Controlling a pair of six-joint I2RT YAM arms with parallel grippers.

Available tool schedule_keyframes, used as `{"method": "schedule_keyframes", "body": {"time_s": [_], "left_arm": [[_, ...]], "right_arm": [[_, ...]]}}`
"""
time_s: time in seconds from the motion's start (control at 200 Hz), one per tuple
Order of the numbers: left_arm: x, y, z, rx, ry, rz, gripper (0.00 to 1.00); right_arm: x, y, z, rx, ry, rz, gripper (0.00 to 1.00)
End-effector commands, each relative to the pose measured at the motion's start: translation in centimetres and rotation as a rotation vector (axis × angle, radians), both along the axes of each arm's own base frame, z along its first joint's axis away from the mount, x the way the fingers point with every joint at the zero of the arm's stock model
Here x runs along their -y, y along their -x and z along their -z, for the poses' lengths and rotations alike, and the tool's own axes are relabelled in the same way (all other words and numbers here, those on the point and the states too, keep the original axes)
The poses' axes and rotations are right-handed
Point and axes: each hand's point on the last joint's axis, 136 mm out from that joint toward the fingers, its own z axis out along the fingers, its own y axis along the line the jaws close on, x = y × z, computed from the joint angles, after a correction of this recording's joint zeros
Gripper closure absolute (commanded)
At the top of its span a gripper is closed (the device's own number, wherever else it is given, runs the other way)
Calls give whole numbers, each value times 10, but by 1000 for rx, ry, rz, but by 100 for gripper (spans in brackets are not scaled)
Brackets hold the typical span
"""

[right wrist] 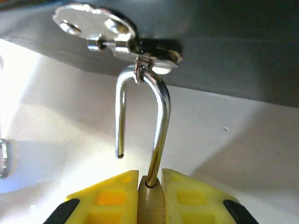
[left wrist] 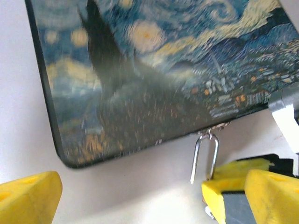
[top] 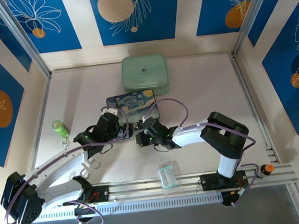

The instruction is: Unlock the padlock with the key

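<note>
Brass padlock [right wrist: 150, 210]: body nipped between yellow fingers [right wrist: 107, 196] of right tool [right wrist: 150, 179], over white worktop [right wrist: 56, 102].
Shackle [right wrist: 161, 116]: open, one leg free, other seated in body; bend hooked through silver hasp [right wrist: 140, 46] on painted box [left wrist: 154, 70] edge.
Left tool [left wrist: 154, 191]: fingers spread wide, gripping nothing, just off the box's corner, near the padlock.

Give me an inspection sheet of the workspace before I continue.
Surface: white table, nothing spilled.
Job's things: padlock hooked in painted box's clasp, shackle open, one leg free; key not told apart.
Clutter: green case, green bottle, clear packet.
Grippers: right gripper fingers shut on padlock; left gripper open beside it.
Cables: purple cables loop along both arms.
Surroundings: blue floral wall panels.
</note>
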Motion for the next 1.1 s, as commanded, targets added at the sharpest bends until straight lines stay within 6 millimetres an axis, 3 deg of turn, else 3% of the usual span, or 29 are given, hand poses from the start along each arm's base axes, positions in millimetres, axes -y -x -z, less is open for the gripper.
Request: {"method": "schedule_keyframes", "body": {"time_s": [0.0,0.15,0.33,0.47,0.615,0.84,1.096], "left_arm": [[5,-16,-25,107,-176,165,3],[15,-29,-22,87,-359,315,7],[23,-34,11,-4,-511,462,9],[35,-27,23,-35,-500,566,10],[27,-22,50,-131,-590,579,10],[27,-9,56,-188,-632,583,15],[34,7,84,-236,-713,645,24]], "right_arm": [[26,33,39,-216,30,14,89],[32,31,41,-229,-10,36,90],[37,30,44,-246,-63,69,92],[45,29,47,-254,-62,99,92],[53,28,47,-253,-64,121,93],[58,25,47,-262,-76,132,93],[56,21,49,-269,-111,154,95]]}}
